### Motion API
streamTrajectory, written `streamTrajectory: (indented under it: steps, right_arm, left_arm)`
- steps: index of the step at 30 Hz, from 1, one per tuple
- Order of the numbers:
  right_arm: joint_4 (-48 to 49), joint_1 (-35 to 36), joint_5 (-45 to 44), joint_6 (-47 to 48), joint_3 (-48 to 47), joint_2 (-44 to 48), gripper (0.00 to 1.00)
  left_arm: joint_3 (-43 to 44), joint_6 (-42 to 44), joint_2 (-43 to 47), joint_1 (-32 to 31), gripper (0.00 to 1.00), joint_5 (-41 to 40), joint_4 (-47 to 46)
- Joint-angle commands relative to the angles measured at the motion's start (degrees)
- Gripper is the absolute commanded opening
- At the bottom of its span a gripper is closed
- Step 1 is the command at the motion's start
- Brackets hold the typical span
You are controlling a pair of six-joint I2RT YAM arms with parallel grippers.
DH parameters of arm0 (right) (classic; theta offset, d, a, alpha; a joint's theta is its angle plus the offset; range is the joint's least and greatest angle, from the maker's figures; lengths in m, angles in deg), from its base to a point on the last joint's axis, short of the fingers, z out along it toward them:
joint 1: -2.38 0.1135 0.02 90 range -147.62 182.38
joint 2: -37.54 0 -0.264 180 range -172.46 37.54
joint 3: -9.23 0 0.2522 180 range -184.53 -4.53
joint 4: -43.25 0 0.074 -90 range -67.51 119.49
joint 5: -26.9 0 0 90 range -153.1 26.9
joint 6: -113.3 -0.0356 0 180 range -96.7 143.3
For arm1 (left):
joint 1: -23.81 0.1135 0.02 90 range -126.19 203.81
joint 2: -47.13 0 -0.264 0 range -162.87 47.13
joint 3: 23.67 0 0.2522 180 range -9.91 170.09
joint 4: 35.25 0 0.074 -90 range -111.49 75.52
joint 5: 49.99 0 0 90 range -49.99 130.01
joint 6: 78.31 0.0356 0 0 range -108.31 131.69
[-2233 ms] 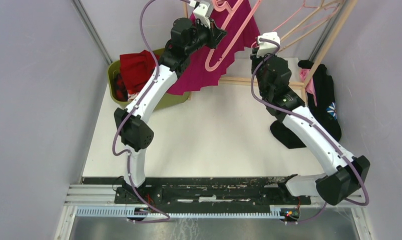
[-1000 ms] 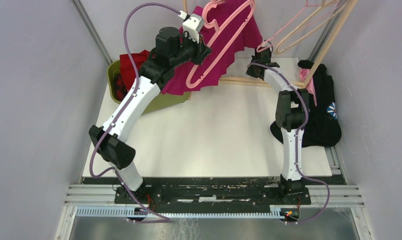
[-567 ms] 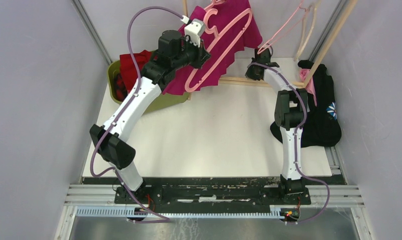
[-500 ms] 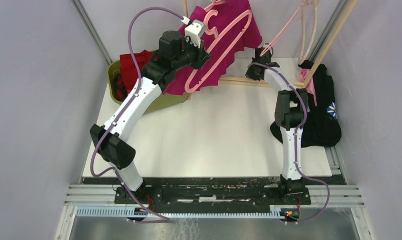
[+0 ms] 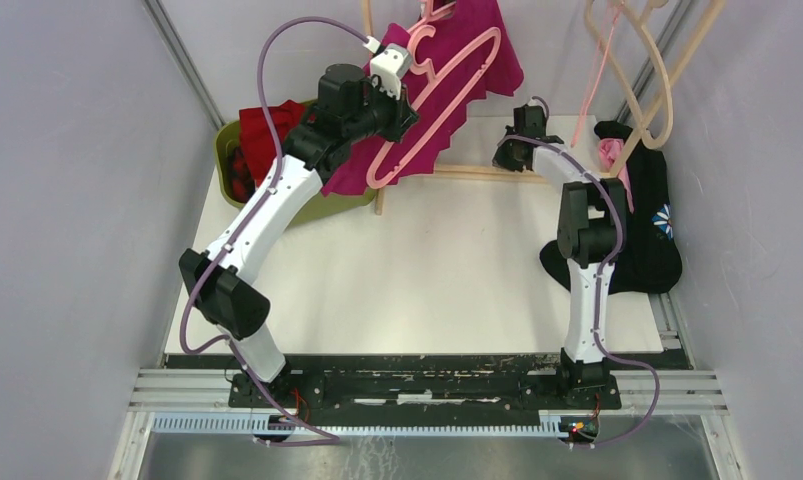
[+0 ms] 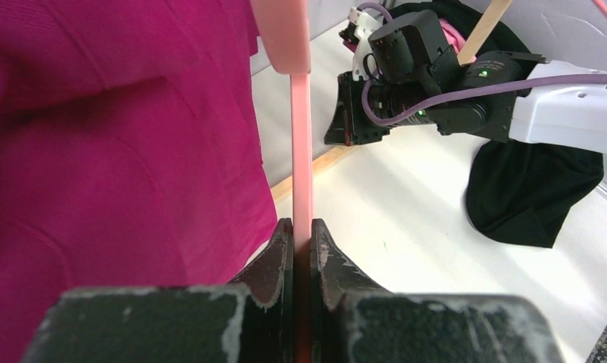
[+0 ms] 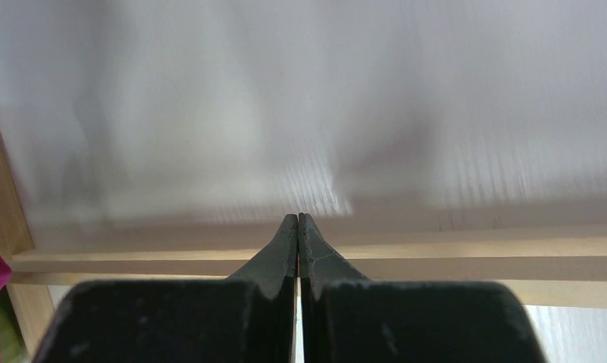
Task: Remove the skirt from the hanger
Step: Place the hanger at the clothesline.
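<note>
Top external: left gripper (image 5: 405,103) against the magenta skirt (image 5: 482,68); right gripper (image 5: 501,157) apart from it, near the wooden rail (image 5: 457,172); green basket (image 5: 224,140) holds red clothes (image 5: 267,135). Left wrist: jaws narrow, clamped on the pink hanger (image 6: 301,174); skirt just left. Right wrist: jaws pressed together, empty.

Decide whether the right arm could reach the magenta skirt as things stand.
Probably yes. The right gripper, shut and empty, sits by the wooden rail; the skirt hangs close by to its left in the top view, nothing between. It must open first; it is well below the left gripper.
</note>
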Motion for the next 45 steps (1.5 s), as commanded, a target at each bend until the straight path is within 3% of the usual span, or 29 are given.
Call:
streamTrajectory:
  steps: [1,12,20,28,39,45]
  right_arm:
    - [-4.98,-0.04,0.78,1.71,5.4,3.36,0.01]
    - [-4.44,0.39,1.7,2.06,11.13,8.8,0.01]
    - [-1.41,1.01,0.74,2.85,17.78,14.8,0.01]
    - [-0.4,1.14,-3.55,8.02,14.7,19.02,0.01]
    - [1.12,1.19,-2.85,13.07,10.05,24.51,0.01]
    - [0.69,1.23,-0.93,13.77,9.32,27.13,0.01]
  left_arm:
    - [0.46,1.64,4.26,0.07,0.03,-0.99,-1.94]
    - [6.74,-0.76,2.33,-0.78,0.03,-0.8,-1.72]
    - [10.65,-0.87,1.36,-5.86,0.03,-1.42,-1.12]
    - [13.52,-0.75,-1.46,-9.32,0.03,-5.32,-0.43]
    - [24.88,-1.82,-13.25,-9.24,0.03,-11.77,-0.43]
    - [27.89,-2.49,-14.87,-9.24,0.03,-12.03,-2.22]
